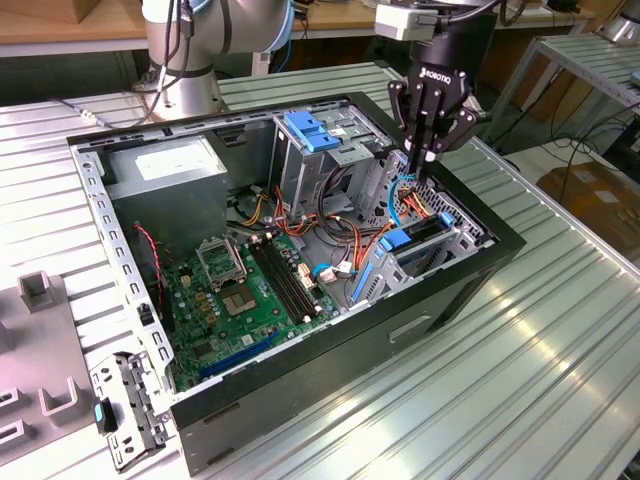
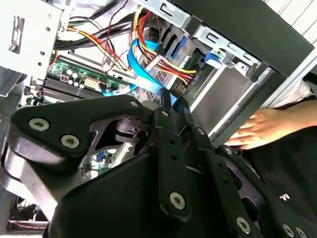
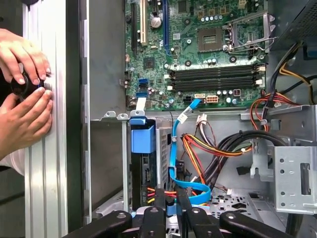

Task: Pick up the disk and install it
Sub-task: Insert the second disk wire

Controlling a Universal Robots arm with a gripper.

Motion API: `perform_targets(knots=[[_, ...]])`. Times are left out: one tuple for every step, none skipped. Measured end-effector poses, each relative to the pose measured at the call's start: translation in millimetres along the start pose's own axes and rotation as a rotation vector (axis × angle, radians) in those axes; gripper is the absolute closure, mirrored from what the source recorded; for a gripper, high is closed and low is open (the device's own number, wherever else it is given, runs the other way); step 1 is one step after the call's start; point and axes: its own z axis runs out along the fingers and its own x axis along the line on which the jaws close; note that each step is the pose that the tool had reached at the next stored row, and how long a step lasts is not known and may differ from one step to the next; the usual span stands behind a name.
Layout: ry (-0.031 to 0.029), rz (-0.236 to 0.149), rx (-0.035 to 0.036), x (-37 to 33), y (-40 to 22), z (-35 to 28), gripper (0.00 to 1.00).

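- In the exterior view, black gripper [image 1: 425,155] low over the open computer case [image 1: 300,395], pointing down into the corner at the exterior view's right.
- Fingers slightly open, with a bit of the blue cable [image 3: 173,148] between the tips, as seen in both wrist views [image 2: 171,99] [image 3: 171,202].
- Same blue cable [image 2: 136,64] curving from the tips past a bunch of red, yellow and black wires [image 3: 208,146].
- Disk [image 3: 146,173] already inside the case, standing on its edge in the metal bay just beside the gripper, not held.
- Blue tab [image 3: 142,139] at the end of the disk that faces the green board [image 3: 198,54].
- In the exterior view, disk [image 1: 422,230] as a dark slot between blue rails, close under the fingertips.
- Case lying on its side on a ribbed metal surface [image 1: 520,380], the open side up.
- Grey power box [image 1: 165,170] in the far corner of the case, well apart from the gripper.
- Blue handle [image 1: 310,130] on top of the drive cage, near the gripper but not touching.
- Two hands [image 3: 22,54] [image 3: 25,121] of a person outside the case, on the surface, around a small black round thing.
- One hand [image 2: 262,129] also in the second wrist view, next to the outer wall of the case.
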Motion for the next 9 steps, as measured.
perform_targets(knots=[[0.0000,0.000,0.0000,-0.5,-0.1,1.7,0.76],[0.0006,0.000,0.0000,-1.1,-0.2,3.8,0.76],[0.0014,0.000,0.0000,-1.5,-0.3,5.3,0.76],[0.0032,0.000,0.0001,-2.0,-0.3,6.8,0.76],[0.0052,0.000,0.0001,-2.2,-0.4,7.8,0.76],[0.0080,0.000,0.0003,-2.5,-0.4,8.9,0.78],[0.0110,0.000,0.0003,-2.8,-0.5,9.8,0.84],[0.0158,0.000,0.0005,-3.2,-0.5,11.2,0.84],[0.0167,0.000,0.0005,-3.2,-0.5,11.2,0.84]])
